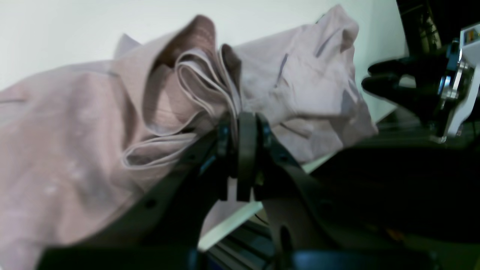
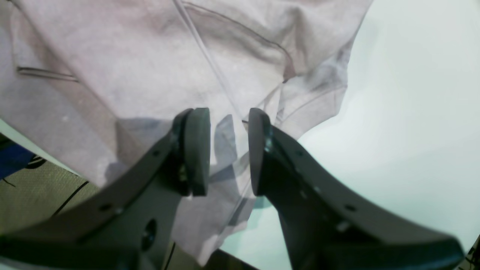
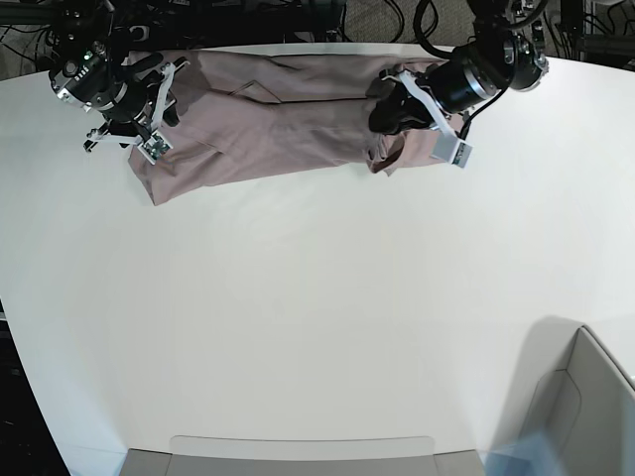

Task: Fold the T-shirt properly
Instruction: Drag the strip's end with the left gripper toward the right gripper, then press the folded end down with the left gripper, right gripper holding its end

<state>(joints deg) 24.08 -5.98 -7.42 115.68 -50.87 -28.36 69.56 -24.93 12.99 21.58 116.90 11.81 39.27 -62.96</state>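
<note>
The T-shirt [image 3: 268, 124], a plain dusty mauve-pink garment without print, lay stretched in a long wrinkled band along the far edge of the white table [image 3: 317, 317], with one end at each arm. Its fabric was creased throughout, and seams and hems showed as darker lines in the right wrist view. At the end nearer the left gripper [image 1: 245, 150], the cloth was gathered into several stacked folds whose pale hemmed edges fanned out just above the jaws; that gripper was clamped on this bunch of T-shirt, the pads pressed together with fabric between them, and the cloth around it was lifted off the table. At the other end of the T-shirt, the right gripper [image 2: 228, 150] stood with its jaws parted, poised over a corner of the cloth that hung toward the table edge; a strip of fabric showed in the gap between the pads, but neither pad was seen pressing it, so it was grasping nothing. A grey bin [image 3: 580, 407] stood at the table's near corner, well apart from the T-shirt; its contents could not be made out. A flat grey tray [image 3: 298, 451] sat along the near edge of the table, also well apart from the T-shirt. Dark cables and equipment [image 3: 298, 15] lay beyond the far edge, just behind the T-shirt.
</note>
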